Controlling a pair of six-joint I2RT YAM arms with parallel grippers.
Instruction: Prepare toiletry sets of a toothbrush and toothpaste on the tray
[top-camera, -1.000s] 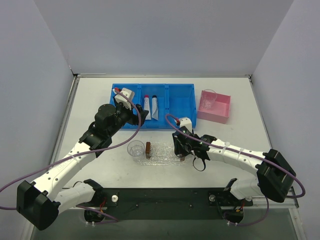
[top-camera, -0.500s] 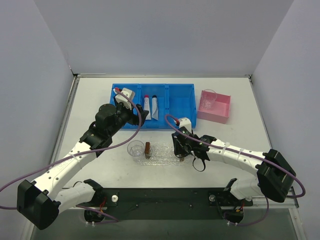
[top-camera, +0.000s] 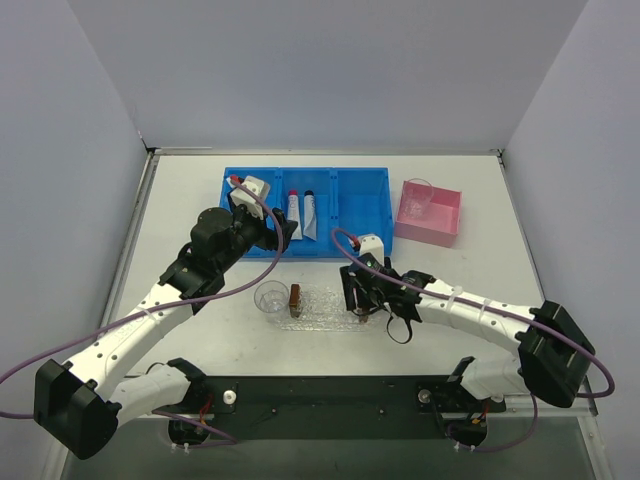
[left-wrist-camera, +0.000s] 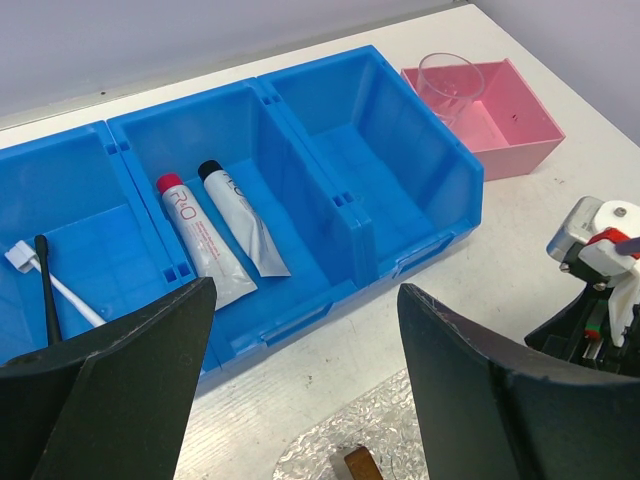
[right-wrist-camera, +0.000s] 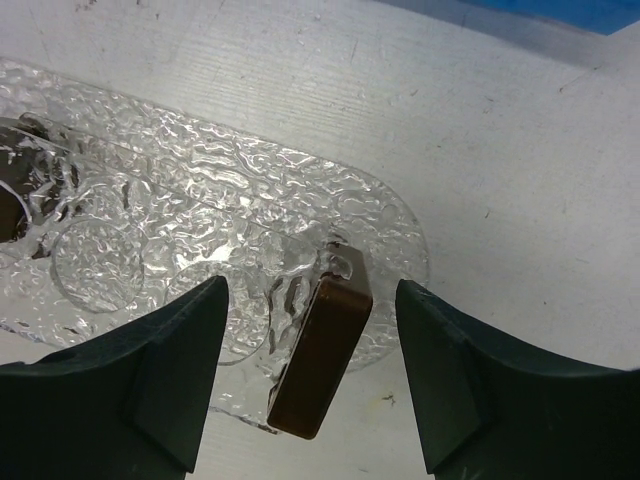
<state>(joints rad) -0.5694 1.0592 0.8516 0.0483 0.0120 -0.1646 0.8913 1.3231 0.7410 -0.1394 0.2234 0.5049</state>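
The pink-capped tube (left-wrist-camera: 203, 248) is showing large red letters near its cap, seemingly reading "R.O"; the finer line beneath is coming out too small to read. The black-capped tube (left-wrist-camera: 248, 228) is carrying faint, illegible lettering.

I see a blue plastic three-compartment bin (top-camera: 362, 205) at the back of the white worktop (top-camera: 480, 260). Just beside it on the right is a small pink plastic box (top-camera: 443, 218) with a clear plastic cup (top-camera: 418, 197) upright inside. Nearer the front, a second clear cup (top-camera: 271, 297) stands upright, a small brown block (top-camera: 296, 299) just right of it. My right wrist view shows another brown block (right-wrist-camera: 320, 357).
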